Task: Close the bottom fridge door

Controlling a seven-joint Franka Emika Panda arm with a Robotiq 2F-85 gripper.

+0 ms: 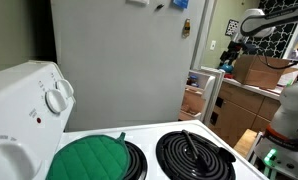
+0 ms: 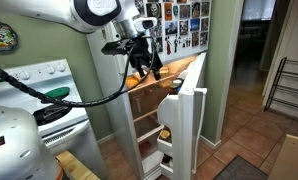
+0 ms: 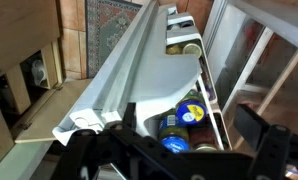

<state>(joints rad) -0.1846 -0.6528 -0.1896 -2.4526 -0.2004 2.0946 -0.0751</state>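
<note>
The white bottom fridge door [image 2: 189,110] stands wide open, and its inner shelves hold jars and bottles [image 3: 179,115]. It also shows in an exterior view [image 1: 215,95] past the fridge's grey side [image 1: 119,60]. My gripper [image 2: 143,64] hangs above the open fridge, close to the door's top edge, and also shows in an exterior view [image 1: 232,52]. In the wrist view the door's top edge [image 3: 119,70] runs diagonally below me. My gripper [image 3: 174,150] is open and empty, and its fingers frame the door shelf with the jars.
A white stove [image 1: 159,150] with black coils and a green pot holder [image 1: 89,158] is near the fridge's side. A wooden counter [image 1: 251,95] holds a cardboard box [image 1: 259,68]. A metal rack [image 2: 289,85] and a rug [image 2: 229,168] are on the tiled floor beyond the door.
</note>
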